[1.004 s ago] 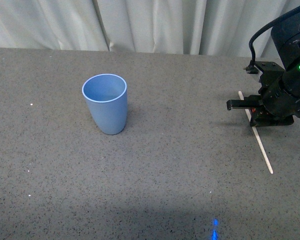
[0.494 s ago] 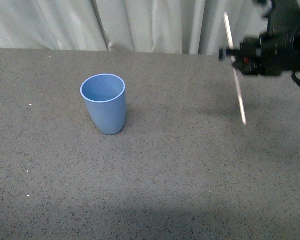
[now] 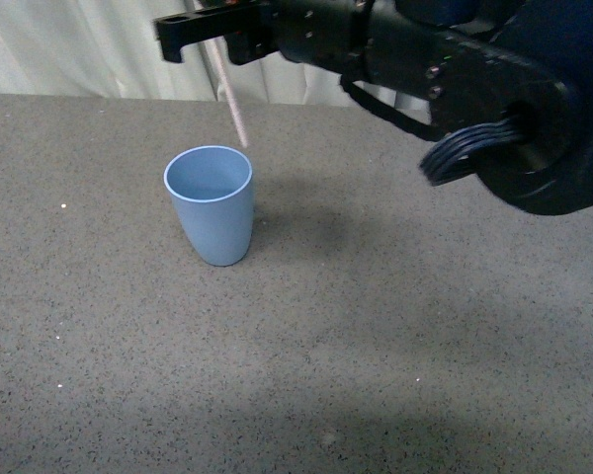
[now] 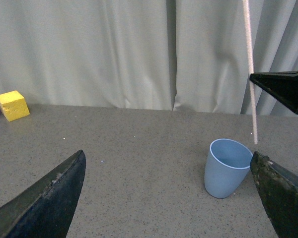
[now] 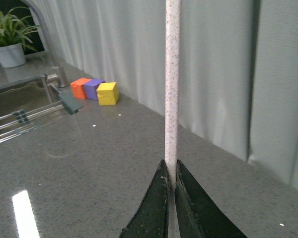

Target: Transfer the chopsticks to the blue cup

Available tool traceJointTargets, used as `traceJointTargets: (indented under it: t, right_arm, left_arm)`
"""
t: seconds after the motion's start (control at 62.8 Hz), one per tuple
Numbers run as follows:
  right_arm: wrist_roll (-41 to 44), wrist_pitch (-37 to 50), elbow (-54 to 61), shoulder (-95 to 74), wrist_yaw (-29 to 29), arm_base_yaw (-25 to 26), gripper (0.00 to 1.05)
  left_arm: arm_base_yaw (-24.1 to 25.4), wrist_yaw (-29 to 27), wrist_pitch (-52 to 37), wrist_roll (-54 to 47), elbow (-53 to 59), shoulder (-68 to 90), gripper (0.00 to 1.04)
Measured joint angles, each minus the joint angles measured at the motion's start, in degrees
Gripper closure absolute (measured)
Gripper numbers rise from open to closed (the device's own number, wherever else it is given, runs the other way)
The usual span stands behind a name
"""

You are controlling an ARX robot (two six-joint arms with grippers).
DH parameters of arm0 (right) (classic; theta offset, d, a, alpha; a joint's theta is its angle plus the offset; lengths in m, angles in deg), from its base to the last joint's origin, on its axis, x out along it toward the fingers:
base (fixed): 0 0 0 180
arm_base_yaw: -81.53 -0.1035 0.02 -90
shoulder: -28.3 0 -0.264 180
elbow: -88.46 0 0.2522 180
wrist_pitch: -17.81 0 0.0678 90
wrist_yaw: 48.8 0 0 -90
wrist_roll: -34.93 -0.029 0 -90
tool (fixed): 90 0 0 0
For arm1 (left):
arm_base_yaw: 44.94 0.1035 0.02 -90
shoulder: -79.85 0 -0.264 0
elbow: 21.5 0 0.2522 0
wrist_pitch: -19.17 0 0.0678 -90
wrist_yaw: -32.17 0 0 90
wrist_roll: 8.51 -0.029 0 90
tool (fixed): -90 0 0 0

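The blue cup (image 3: 210, 202) stands upright on the grey table, left of centre. My right gripper (image 3: 183, 25) reaches in from the upper right and is shut on the chopsticks (image 3: 230, 99), a thin pale stick hanging nearly upright. Its lower tip is just above the cup's far rim. In the right wrist view the stick (image 5: 172, 74) rises from between the closed jaws of the right gripper (image 5: 169, 168). My left gripper (image 4: 166, 156) is open and empty, high over the table. It faces the cup (image 4: 228, 166) and the stick (image 4: 250, 74).
White curtains hang behind the table (image 3: 376, 326). A yellow block (image 4: 12, 105) sits by the curtain, with a purple (image 5: 93, 88) and an orange block (image 5: 79, 88) beside it. A sink with a faucet (image 5: 49, 74) and a potted plant (image 5: 7, 42) lie beyond them.
My right arm has lifted the chopsticks off the table at the right and swung left. It now holds them nearly upright over the cup. The cup has not moved.
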Motion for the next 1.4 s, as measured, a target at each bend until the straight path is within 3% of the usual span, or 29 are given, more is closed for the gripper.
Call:
traceJointTargets:
  t: [1.019,1.306,1.402]
  right_arm:
    - [2.54,2.8,-4.26,-10.67,3.52,-3.39,1.03]
    - [2.03,4.17,-1.75,-9.7,6.47,-3.13,0.54]
    - [1.25,7.08,1.22,-7.3,11.87,-3.13,0.36]
  left_arm:
    - [0.0,0.0,0.0,0.0,0.0,0.0,0.07]
    - [0.0,0.0,-0.02,0.0,0.0,0.0,0.07]
    - [0.0,0.0,-0.02,0.0,0.0,0.0,0.07]
